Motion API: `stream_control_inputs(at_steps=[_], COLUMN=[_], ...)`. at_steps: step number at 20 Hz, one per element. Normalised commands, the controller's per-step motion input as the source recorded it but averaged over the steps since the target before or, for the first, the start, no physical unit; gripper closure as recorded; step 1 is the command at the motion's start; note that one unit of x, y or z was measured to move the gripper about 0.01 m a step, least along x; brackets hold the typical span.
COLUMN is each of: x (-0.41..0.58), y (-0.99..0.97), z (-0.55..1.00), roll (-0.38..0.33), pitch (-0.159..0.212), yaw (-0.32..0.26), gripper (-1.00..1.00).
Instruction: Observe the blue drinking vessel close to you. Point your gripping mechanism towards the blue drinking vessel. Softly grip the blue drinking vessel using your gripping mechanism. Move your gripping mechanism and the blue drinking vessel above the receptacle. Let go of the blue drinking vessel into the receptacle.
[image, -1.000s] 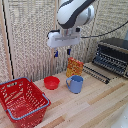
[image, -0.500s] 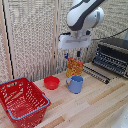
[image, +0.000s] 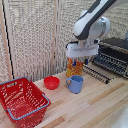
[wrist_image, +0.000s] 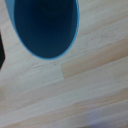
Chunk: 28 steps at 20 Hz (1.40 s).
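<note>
Pale wood table (image: 100, 107) in front of a beige slatted screen, pretty simple setup. Blue mug (image: 75, 84) stands upright near the middle of the table, with a little red bowl (image: 51, 82) just beside it toward the exterior view's left and something orange and yellow close behind it that I can't really make out. Red lattice basket (image: 22, 100) sits well apart, down at the exterior view's left corner, and a dark wire rack thing is off to the exterior view's right. The end effector (image: 81, 61) hangs over the mug, not touching it, and the fingers are set wide open, though the exterior view is soft and the wrist view shows no fingers, just the mug's open mouth (wrist_image: 46, 25) from straight above with bare wood around it. My guess on handling: the mug is rigid, looks empty, so probably light, and a smooth wall could be slick under the pads. I'd pinch across the rim wall, one finger inside and one outside, away from the handle side, with gentle pressure so it doesn't tip or twist.
</note>
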Motion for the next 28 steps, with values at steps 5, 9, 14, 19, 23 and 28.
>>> stream_control_inputs(at_steps=[5, 9, 14, 19, 23, 28], x=[-0.153, -0.049, 0.0, -0.002, -0.084, -0.091], y=[-0.27, -0.18, -0.03, 0.0, 0.01, 0.0], z=[-0.47, -0.58, -0.6, -0.35, -0.15, -0.04], roll=[-0.039, -0.031, -0.057, -0.018, -0.014, -0.002], pitch=[0.026, 0.003, 0.023, 0.027, 0.0, -0.003], yaw=[0.0, 0.002, 0.023, 0.007, 0.0, 0.0], gripper=[-1.0, -1.0, -1.0, 1.0, 1.0, 1.0])
